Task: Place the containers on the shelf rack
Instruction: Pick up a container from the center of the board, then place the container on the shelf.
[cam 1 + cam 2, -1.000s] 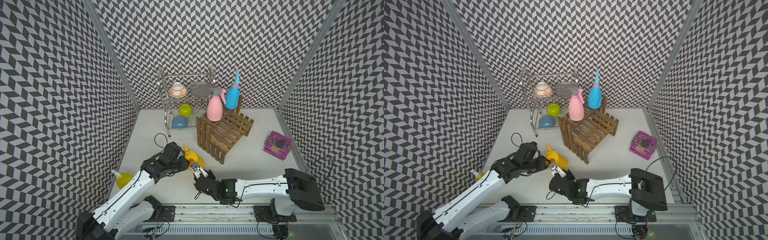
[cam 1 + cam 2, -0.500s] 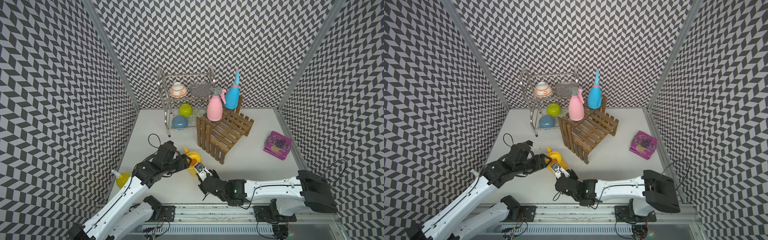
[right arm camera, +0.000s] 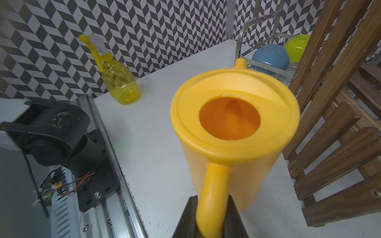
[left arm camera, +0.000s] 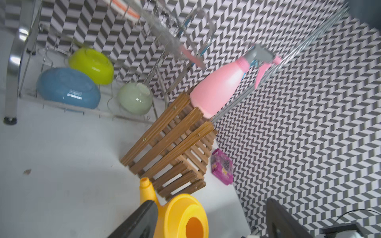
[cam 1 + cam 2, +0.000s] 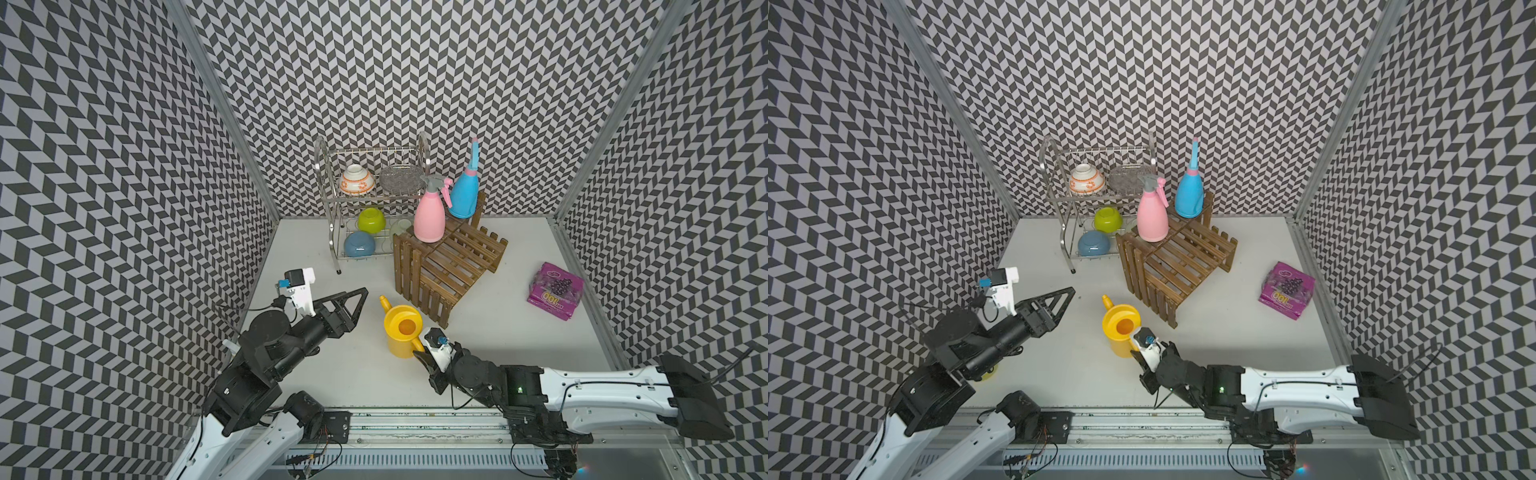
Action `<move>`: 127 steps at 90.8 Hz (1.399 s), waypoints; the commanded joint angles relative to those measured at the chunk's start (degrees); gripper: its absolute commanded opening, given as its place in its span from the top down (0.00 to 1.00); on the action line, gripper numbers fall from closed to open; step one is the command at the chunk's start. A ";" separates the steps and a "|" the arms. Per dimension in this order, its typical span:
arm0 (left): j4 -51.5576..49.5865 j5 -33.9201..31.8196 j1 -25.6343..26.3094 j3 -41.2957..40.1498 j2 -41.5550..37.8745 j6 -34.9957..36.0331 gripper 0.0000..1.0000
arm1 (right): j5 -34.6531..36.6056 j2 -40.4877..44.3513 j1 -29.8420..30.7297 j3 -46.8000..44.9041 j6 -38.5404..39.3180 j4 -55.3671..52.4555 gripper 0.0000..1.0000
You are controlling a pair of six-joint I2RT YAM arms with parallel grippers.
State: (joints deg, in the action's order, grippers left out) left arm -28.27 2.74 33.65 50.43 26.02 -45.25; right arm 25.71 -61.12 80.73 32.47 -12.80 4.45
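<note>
Currently, item by item. The watering can (image 5: 401, 332) is held upright just above the table (image 5: 519, 332), just beside the front corner of the shelf rack (image 5: 449, 266) and not yet on it. The right claw (image 3: 212, 208) is gripping the can's handle from the near side, likely keeping it level for a lift onto a tier. The left claw (image 5: 353, 301) is hanging open and empty, apart from the can. The pink bottle (image 5: 430, 216) and blue bottle (image 5: 463, 195) are sitting upright on the rack's upper tiers, leaving the lower slats free. The yellow spray bottle (image 3: 120, 82) is waiting at the table's left edge.

3 spray btls (image 5: 430, 216), 1 can (image 5: 401, 332), 4 bowls (image 5: 360, 245)
</note>
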 commanded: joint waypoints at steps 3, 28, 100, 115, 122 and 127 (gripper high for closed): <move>8.68 -2.72 -0.07 -2.06 -3.66 1.65 0.14 | -6.20 5.72 -0.98 -1.95 4.23 6.39 1.00; 13.39 -5.53 -0.07 -8.37 -9.53 -1.64 0.04 | -15.44 14.09 -8.35 -5.42 2.87 5.22 1.00; 16.40 -5.34 -0.07 -22.14 -13.82 -10.51 0.00 | -31.53 30.81 -28.02 -9.53 -1.61 0.84 1.00; 17.21 -4.47 -0.07 -24.07 -13.39 -11.55 0.00 | -33.62 32.34 -30.81 -9.62 -2.00 0.52 1.00; 17.33 -4.38 -0.07 -24.77 -13.45 -11.89 0.00 | -34.72 32.83 -31.88 -9.62 -2.24 0.45 1.00; 17.42 -4.26 -0.07 -25.20 -13.52 -12.19 0.00 | -35.31 33.11 -32.76 -9.49 -2.33 0.34 1.00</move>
State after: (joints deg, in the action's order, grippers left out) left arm -13.15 -2.59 33.65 25.98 12.36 -56.73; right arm -6.92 -29.41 49.47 22.76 -14.63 1.43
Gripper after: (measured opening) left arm 0.999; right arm 0.180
